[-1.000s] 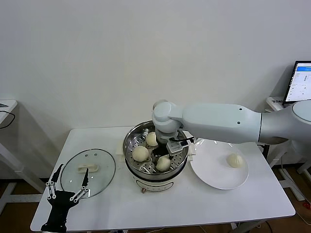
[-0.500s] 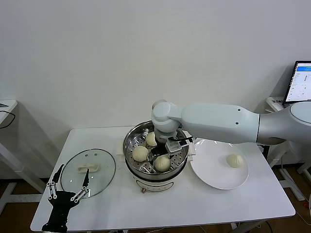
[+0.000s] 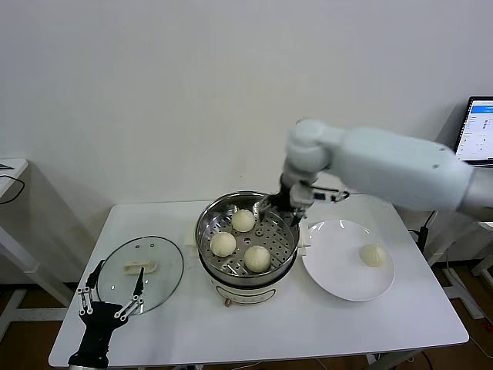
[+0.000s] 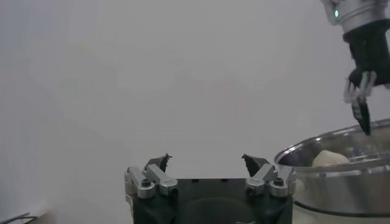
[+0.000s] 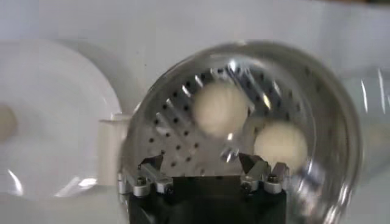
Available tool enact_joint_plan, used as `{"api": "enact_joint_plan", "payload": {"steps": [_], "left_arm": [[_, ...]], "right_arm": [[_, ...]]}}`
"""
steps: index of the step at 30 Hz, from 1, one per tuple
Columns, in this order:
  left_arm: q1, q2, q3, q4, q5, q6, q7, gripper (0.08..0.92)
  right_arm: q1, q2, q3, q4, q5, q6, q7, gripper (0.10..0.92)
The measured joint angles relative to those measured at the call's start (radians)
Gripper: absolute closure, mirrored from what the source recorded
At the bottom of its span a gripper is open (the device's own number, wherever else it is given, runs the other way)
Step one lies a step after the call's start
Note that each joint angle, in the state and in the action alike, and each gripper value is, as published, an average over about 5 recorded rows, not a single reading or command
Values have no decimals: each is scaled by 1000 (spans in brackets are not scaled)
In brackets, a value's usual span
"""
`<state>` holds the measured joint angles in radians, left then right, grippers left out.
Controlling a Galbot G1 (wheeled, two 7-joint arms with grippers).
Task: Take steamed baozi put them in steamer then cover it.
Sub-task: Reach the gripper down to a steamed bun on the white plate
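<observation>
This looks like a lab or test room rather than a kitchen: a plain white surface (image 3: 347,324) stands against a bare white wall (image 3: 192,92), a laptop (image 3: 479,129) with a lit screen sits on a side stand at the right, and another white table's edge (image 3: 9,166) shows at the left.

Lighting even, bright and diffuse; shadows on the table (image 3: 177,324) soft and faint. Specular glare on the steamer (image 3: 206,231) rim and perforated floor. Right wrist view smeared with motion blur. Left wrist view hazy, background washed out.
</observation>
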<state>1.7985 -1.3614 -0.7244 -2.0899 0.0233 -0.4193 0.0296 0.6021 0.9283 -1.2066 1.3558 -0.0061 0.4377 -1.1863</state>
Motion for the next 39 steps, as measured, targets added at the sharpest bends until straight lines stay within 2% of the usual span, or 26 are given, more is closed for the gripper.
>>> {"api": "enact_joint_plan", "payload": {"steps": [5,11,23,39], "left_arm": [[0,3,0,1,0,0,0,177],[1,3,-8,-1,0,2,-3,177],[7,1,-22,-5,1,5,-7,177],[17,-5,-34,-7,2,2,-7,177]], "right_arm": [[-6,-77,2,-122,132,-154,-28,203],[-52,-153,-7,-246,192,-260,-37,203],[-213,-213,-5,-383,166,-348,-6,203],[-352,-161,28,-512,105,-380,59,203]]}}
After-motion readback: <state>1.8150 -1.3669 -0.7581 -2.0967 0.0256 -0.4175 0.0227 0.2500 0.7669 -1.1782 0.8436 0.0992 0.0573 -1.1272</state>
